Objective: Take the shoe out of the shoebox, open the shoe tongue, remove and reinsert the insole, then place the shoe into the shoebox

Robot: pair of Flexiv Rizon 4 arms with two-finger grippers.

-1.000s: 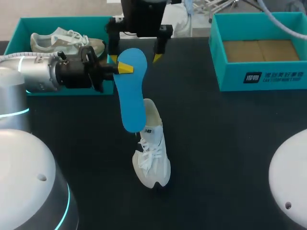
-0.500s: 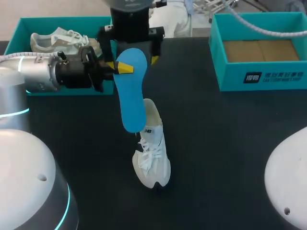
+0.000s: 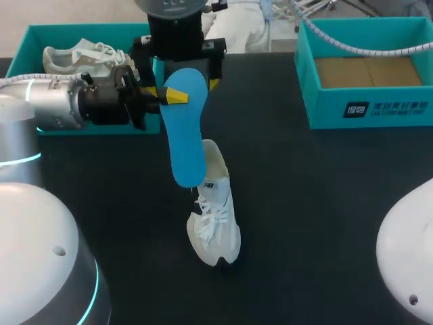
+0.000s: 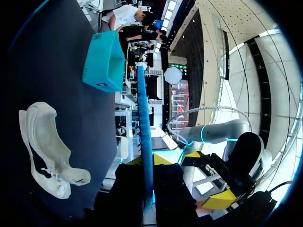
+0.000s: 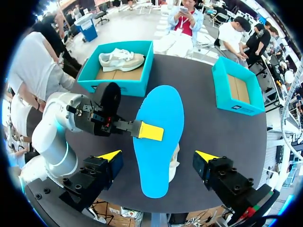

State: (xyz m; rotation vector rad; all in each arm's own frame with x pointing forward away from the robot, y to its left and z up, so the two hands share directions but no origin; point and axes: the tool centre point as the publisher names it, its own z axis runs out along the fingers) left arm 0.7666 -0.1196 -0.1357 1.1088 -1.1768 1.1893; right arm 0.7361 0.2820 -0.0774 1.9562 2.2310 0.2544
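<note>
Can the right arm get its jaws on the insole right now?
Probably yes: the jaws of the right arm stand open, one either side of the blue insole, the left arm's finger also between them. The left arm pinches just one edge.

Black table [image 3: 325,203], seen from my side: three things rest directly on it. A white shoe [image 3: 215,227] stands on its sole near the middle, laces up, toe toward me and heel toward the far edge. Two teal boxes sit along that far edge, well apart from the shoe and from each other. The left box [image 3: 67,30] is at the far left corner. The right box [image 3: 369,112] is at the far right corner, its printed wall turned toward me. Both boxes stand lidless, open side up. The shoe touches neither box.
</note>
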